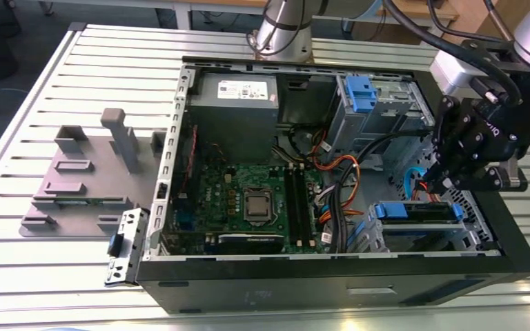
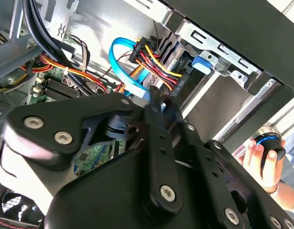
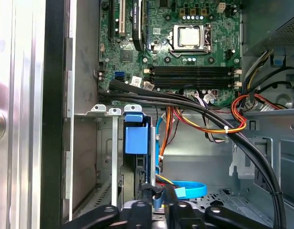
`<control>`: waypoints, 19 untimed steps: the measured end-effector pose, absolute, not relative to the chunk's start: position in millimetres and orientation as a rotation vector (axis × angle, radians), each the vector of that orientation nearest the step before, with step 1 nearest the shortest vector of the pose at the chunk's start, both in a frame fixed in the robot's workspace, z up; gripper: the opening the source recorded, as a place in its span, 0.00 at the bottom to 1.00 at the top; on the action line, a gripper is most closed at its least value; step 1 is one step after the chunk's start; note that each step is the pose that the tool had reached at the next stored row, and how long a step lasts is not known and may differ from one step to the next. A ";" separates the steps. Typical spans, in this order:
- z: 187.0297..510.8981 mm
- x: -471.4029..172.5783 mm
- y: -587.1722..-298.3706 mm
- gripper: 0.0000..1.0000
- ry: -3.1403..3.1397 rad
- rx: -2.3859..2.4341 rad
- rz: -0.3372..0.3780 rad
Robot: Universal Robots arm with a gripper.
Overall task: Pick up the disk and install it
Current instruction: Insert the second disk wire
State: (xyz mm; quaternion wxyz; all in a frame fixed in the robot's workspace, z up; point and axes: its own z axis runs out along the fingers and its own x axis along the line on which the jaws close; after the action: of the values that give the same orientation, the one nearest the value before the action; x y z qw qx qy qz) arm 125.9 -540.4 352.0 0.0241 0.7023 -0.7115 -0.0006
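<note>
The disk (image 1: 419, 212), a flat drive with blue rails, lies in the lower drive cage at the front right corner of the open computer case (image 1: 339, 276). In the first wrist view the disk (image 3: 136, 138) shows edge-on, its blue end piece sitting in the metal bay slot. My gripper (image 1: 433, 185) hangs just above and behind the disk, inside the case. Its fingertips (image 3: 157, 193) are close together, not yet shut, beside the blue data cable (image 3: 185, 188). In the second wrist view the gripper (image 2: 159, 102) points at the cable plugs (image 2: 147, 52) on the drive's end.
Bundles of black, red, yellow and orange wires (image 3: 218, 119) cross between the motherboard (image 1: 246, 200) and the bay. A second blue clip (image 1: 361, 93) sits in the upper cage. A person's hand (image 2: 261, 157) holds a small black device beyond the case wall. A grey fixture (image 1: 90, 179) stands outside on the slatted table.
</note>
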 end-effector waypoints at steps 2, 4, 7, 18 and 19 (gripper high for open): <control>351.9 125.9 -540.4 0.16 -2.202 2.173 -0.002; 351.9 125.9 -540.4 0.16 -2.201 2.173 -0.002; 351.8 125.9 -540.4 0.16 -2.201 2.173 -0.002; 347.5 121.0 -555.5 0.16 -2.220 2.193 -0.045; 347.1 120.4 -557.3 0.16 -2.222 2.195 -0.051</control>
State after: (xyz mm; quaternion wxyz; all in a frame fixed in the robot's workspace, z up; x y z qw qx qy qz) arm 120.4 -557.3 347.1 0.0087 0.7026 -0.7113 -0.0162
